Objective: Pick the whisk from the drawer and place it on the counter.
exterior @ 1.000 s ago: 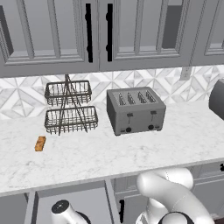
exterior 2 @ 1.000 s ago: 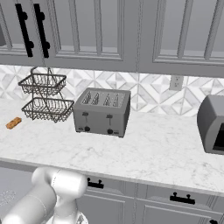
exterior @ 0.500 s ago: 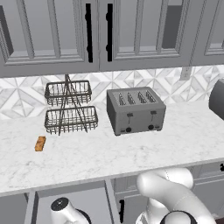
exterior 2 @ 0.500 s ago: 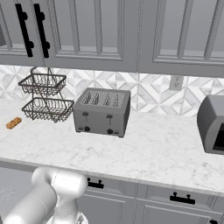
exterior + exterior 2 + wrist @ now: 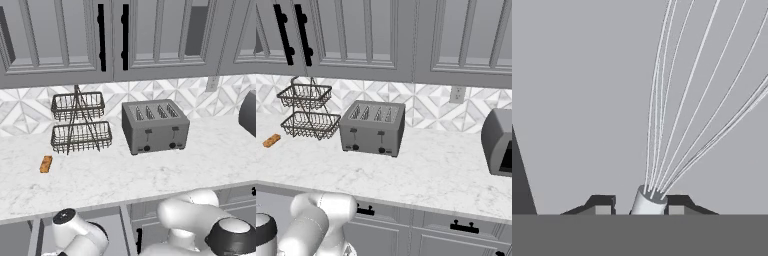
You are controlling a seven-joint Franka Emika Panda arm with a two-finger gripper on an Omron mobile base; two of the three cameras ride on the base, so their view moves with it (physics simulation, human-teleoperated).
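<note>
Grey panelled wall cabinets [image 5: 55, 35] with black bar handles [image 5: 101, 37]; geometric white-grey tile backsplash [image 5: 426, 107] with a white outlet [image 5: 457, 94].

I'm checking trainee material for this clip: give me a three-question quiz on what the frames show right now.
1. True or false: the whisk lies on the counter.
2. What sits between the gripper fingertips in the hand view? A) the orange-brown bar B) the whisk's pale collar, where the wires meet C) a drawer wall
3. Which appliance stands right of the wire basket rack on the counter?

Key
1. False: it is at the drawer, between the gripper's fingertips.
2. B: the fingertips flank the collar closely; whether they already pinch it cannot be told.
3. The toaster.
</note>
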